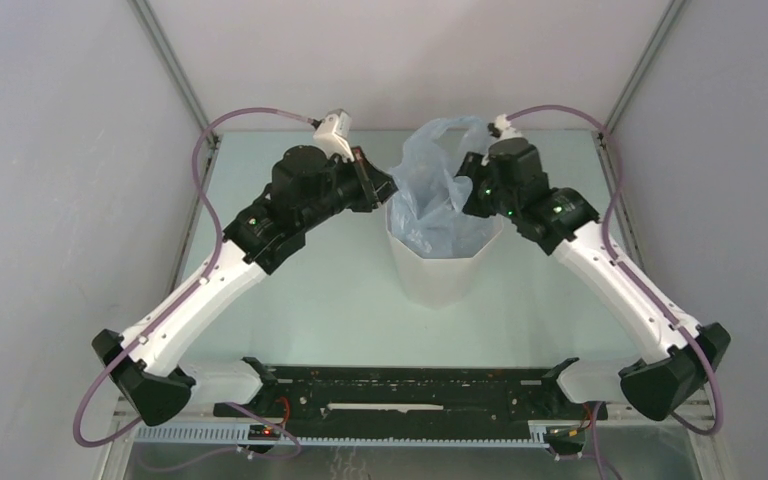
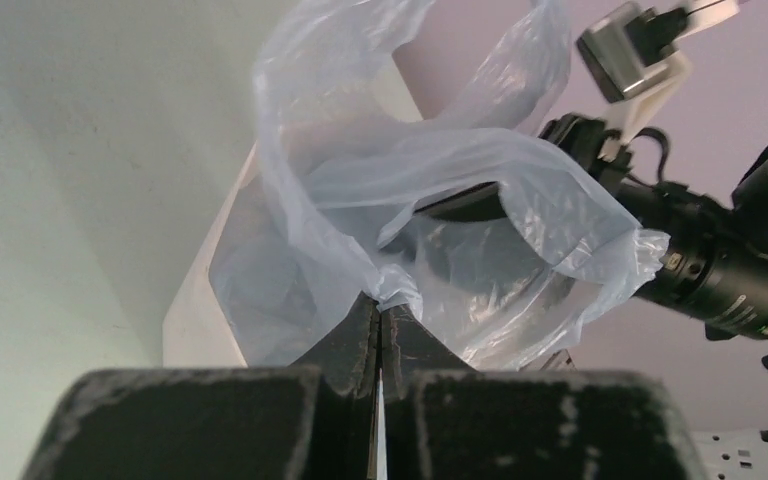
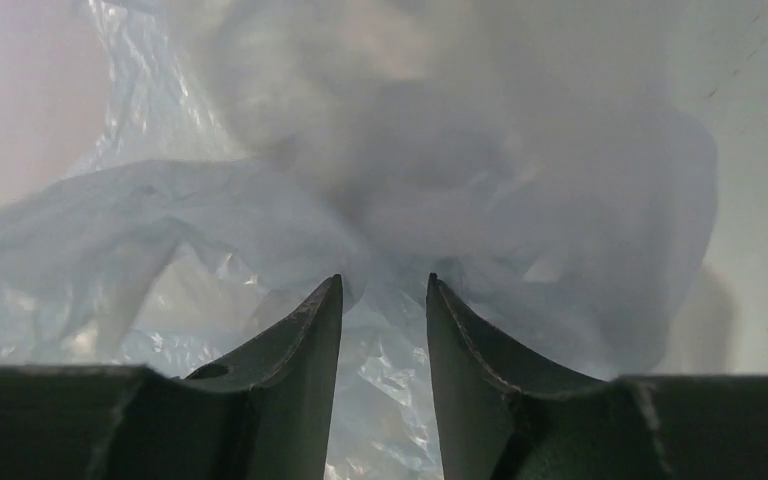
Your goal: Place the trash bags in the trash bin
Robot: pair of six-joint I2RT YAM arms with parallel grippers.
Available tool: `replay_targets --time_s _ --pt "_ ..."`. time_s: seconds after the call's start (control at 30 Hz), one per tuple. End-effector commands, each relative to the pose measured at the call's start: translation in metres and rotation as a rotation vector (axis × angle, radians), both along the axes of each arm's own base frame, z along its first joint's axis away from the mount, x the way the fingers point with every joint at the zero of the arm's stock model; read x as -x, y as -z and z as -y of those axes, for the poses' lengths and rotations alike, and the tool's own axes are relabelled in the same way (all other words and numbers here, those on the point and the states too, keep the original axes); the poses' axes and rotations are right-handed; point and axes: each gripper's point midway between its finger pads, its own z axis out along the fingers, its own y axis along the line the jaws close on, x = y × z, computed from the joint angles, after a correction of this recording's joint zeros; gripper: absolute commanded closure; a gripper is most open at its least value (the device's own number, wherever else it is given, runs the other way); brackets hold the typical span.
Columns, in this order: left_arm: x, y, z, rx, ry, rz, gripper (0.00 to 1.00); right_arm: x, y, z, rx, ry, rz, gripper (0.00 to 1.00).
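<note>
Film is the worry here: the pale-blue trash bag (image 1: 438, 165) sits partly down inside the white trash bin (image 1: 445, 272), yet a good deal of it billows above the rim. The left end effector (image 2: 380, 308) is pressed together on a twisted fold at the bin's edge. The right end effector (image 3: 384, 285) stands spread, film just ahead of its tips, gripping nothing. A sideways tug could tear the thin plastic or tip the tall bin on the counter (image 1: 310, 300), and loose film may spring out once released.
</note>
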Motion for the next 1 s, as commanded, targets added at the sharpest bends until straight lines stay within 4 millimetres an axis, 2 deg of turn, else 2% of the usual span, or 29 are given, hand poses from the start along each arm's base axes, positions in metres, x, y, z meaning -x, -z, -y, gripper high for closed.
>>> replay_targets --time_s 0.0,0.07,0.17,0.27,0.37,0.43,0.53,0.6,0.73,0.87,0.97 --pt "-0.007 0.003 0.003 0.06 -0.023 0.01 1.0 0.003 0.033 -0.017 0.035 -0.024 -0.043 0.54" --pt "-0.014 0.01 0.005 0.033 -0.034 -0.002 1.0 0.007 0.044 -0.021 0.042 -0.04 -0.077 0.54" --pt "-0.024 0.011 0.007 -0.01 -0.039 -0.003 1.0 0.012 0.032 -0.013 0.047 -0.037 -0.047 0.53" --pt "-0.034 0.014 0.011 -0.028 -0.04 -0.014 1.0 0.017 0.01 0.007 0.021 -0.007 -0.001 0.51" --pt "-0.037 0.022 0.023 -0.024 -0.002 -0.022 1.0 0.031 -0.017 0.028 -0.025 0.007 0.033 0.46" --pt "-0.037 0.026 0.028 -0.027 0.02 -0.032 1.0 0.042 -0.032 0.043 -0.025 0.018 0.057 0.39" --pt "-0.036 0.029 0.028 -0.033 0.029 -0.035 1.0 0.066 -0.055 0.049 -0.045 -0.055 0.106 0.25" --pt "-0.031 0.026 0.027 -0.029 0.043 -0.027 1.0 0.077 -0.071 0.047 -0.065 -0.113 0.148 0.16" --pt "-0.024 0.025 0.026 -0.017 0.056 -0.031 1.0 0.082 -0.093 0.029 -0.112 -0.161 0.17 0.13" --pt "-0.02 0.03 0.029 -0.004 0.068 -0.055 1.0 0.081 -0.099 0.008 -0.118 -0.143 0.167 0.11" --pt "-0.017 0.031 0.03 0.001 0.074 -0.066 1.0 0.082 -0.091 -0.009 -0.055 -0.127 0.179 0.1"
